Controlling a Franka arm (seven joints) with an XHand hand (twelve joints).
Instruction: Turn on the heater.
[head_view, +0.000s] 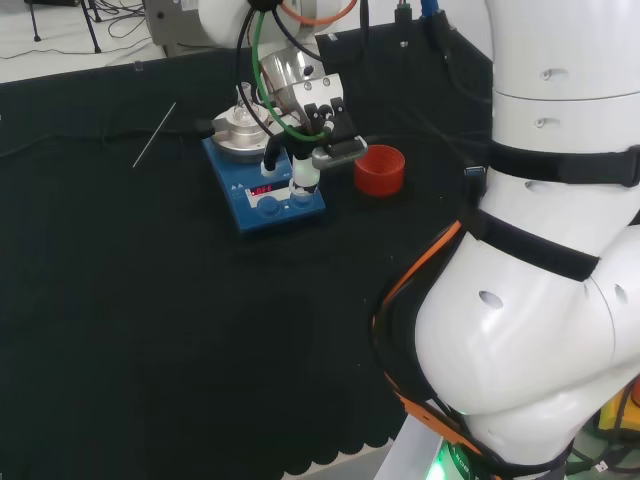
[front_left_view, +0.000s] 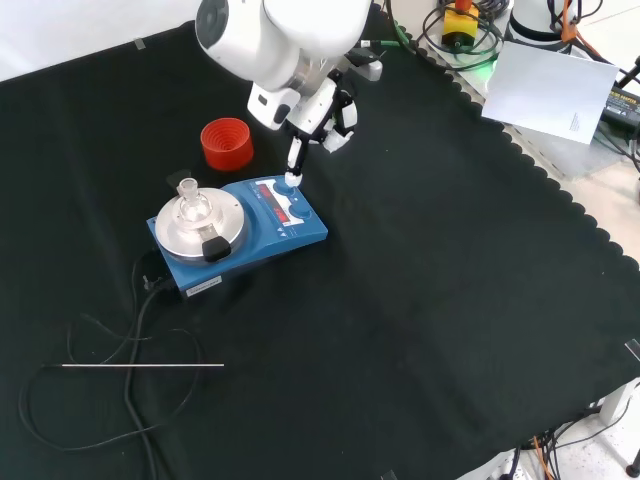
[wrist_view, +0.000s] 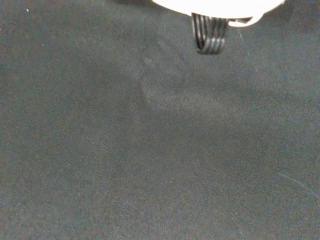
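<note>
My hand (front_left_view: 322, 108) hangs right above the front strip of the heater (front_left_view: 240, 232). One finger (front_left_view: 294, 165) points down, and its tip sits on or just over a knob at the far end of that strip in the front view. I cannot tell if it really touches. The other fingers are tucked up close to the palm and hold nothing.

So the heater lies right under my fingers. In the front view its long side runs from the round silver plate (front_left_view: 197, 221) on the left to the strip of knobs on the right. My pointing finger is at the knob end, next to the small red lit screen (head_view: 263, 189). In the head view the fingers (head_view: 303, 175) come down on the strip's right half.

The heater is a flat blue box. It stands nearer the far edge of the surface than the near one in the front view. A small clear glass piece (front_left_view: 188, 191) stands on the plate. A black cord (front_left_view: 140, 310) runs from the box toward the near left corner. A red cup (front_left_view: 226, 143) stands just beside the heater, near my hand. A thin rod (front_left_view: 140, 366) lies well apart.

I think I am at the pressing step now.
</note>
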